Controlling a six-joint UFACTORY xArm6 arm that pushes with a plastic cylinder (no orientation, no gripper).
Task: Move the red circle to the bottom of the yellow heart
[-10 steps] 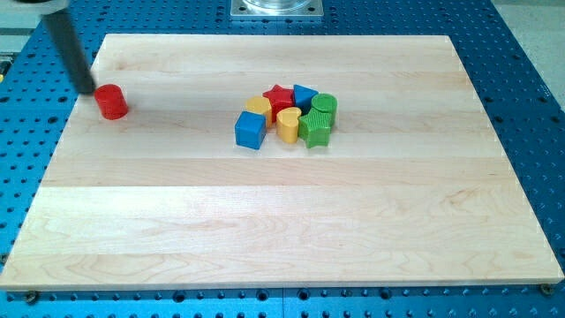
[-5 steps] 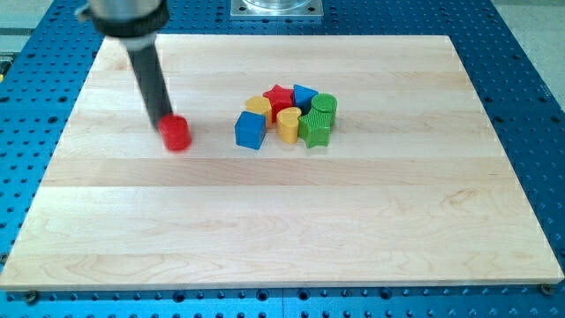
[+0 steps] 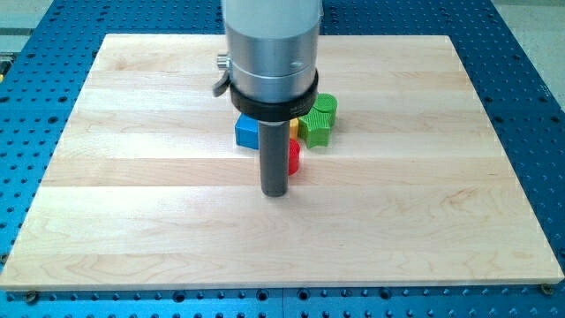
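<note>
Red circle [image 3: 294, 157] half-hidden behind my tip [image 3: 275, 192]

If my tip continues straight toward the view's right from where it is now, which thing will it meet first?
Most likely the red circle, which sits right beside my tip on its right and seems to touch the rod. The yellow heart is mostly hidden behind the arm, above the circle, so the depth is uncertain.

No text, label, brand or number can be read anywhere. The wooden board [image 3: 132, 221] is plain. The blocks carry no markings.
</note>
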